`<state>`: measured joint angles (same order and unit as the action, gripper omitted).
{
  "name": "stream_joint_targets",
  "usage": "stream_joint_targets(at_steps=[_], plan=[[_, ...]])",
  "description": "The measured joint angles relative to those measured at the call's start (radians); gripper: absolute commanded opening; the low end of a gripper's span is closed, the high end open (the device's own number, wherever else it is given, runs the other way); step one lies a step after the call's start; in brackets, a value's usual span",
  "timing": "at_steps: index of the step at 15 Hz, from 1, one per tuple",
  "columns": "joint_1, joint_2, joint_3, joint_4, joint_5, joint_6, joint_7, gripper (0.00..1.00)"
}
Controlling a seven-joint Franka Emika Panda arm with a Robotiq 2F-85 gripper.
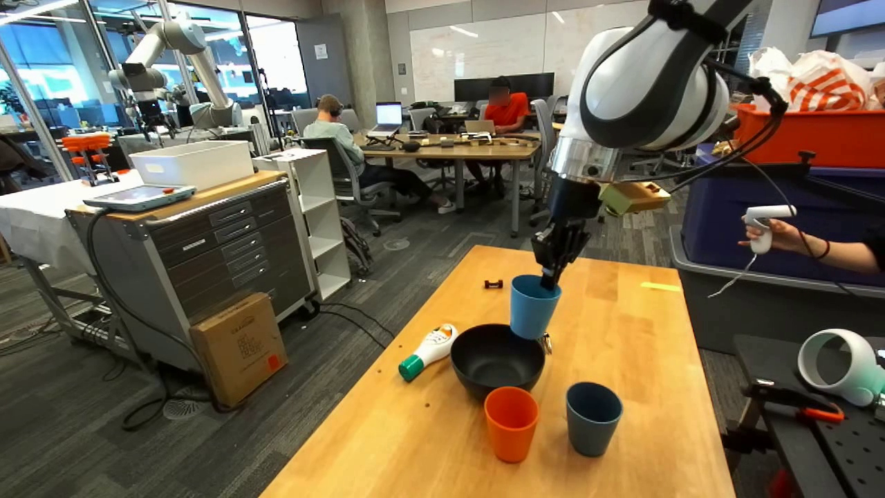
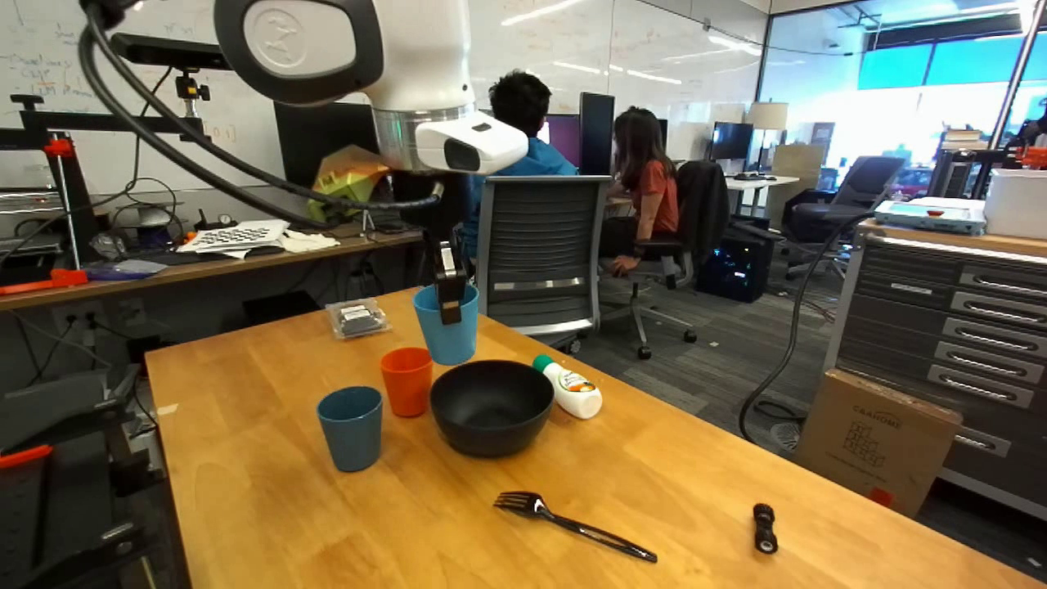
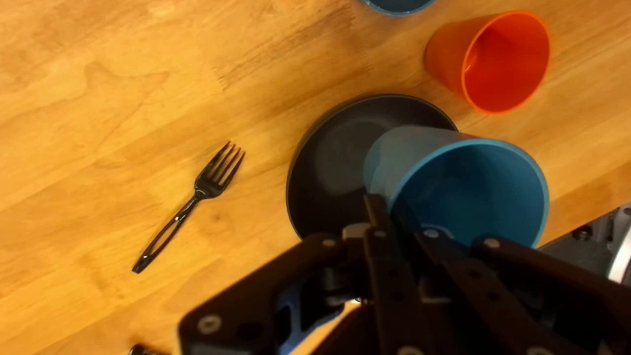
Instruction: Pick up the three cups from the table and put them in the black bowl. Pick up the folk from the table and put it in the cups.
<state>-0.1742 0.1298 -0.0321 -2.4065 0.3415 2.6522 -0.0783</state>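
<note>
Up above the table (image 1: 636, 339), the bright blue cup (image 3: 473, 197) is hanging from the gripper (image 3: 389, 207), and the jaws are pinching its wall at the rim, standing narrow, one finger sitting inside the cup and one outside! In the wrist view the cup is overlapping the black bowl (image 3: 325, 162) at about three o'clock from the bowl's centre; whether it is hanging squarely over the bowl, the views are leaving unclear. Just outside the bowl, between one and two o'clock in the wrist view, the orange cup (image 3: 508, 64) is standing upright. Near twelve, farther out, the dark grey-blue cup (image 2: 350, 429) is standing too, cut off by the wrist view's top edge but showing whole in both exterior views. Round between eight and nine, the black fork (image 3: 189, 207) is lying flat, its tines pointing to about one o'clock. And in an exterior view, a green-capped white bottle (image 2: 581, 397) is lying on its side just beside the bowl, between two and three o'clock from it; a small dumbbell-shaped black piece (image 2: 765, 528) is resting well apart, near four, and a clear packet (image 2: 358, 317) is lying out at ten. Past the table's edge, at two o'clock from the bowl in an exterior view, a hand (image 1: 788, 236) is gripping a white controller (image 1: 761, 238).
</note>
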Motion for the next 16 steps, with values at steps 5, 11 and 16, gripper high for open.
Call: stream_joint_targets(at_steps=[5, 11, 16], plan=[[0.015, 0.132, 0.0, 0.099, 0.0, 0.026, 0.05, 0.01], [0.015, 0.274, 0.0, 0.203, -0.001, 0.056, 0.081, 0.05], [0.015, 0.353, 0.0, 0.241, -0.001, 0.067, 0.092, 0.39]])
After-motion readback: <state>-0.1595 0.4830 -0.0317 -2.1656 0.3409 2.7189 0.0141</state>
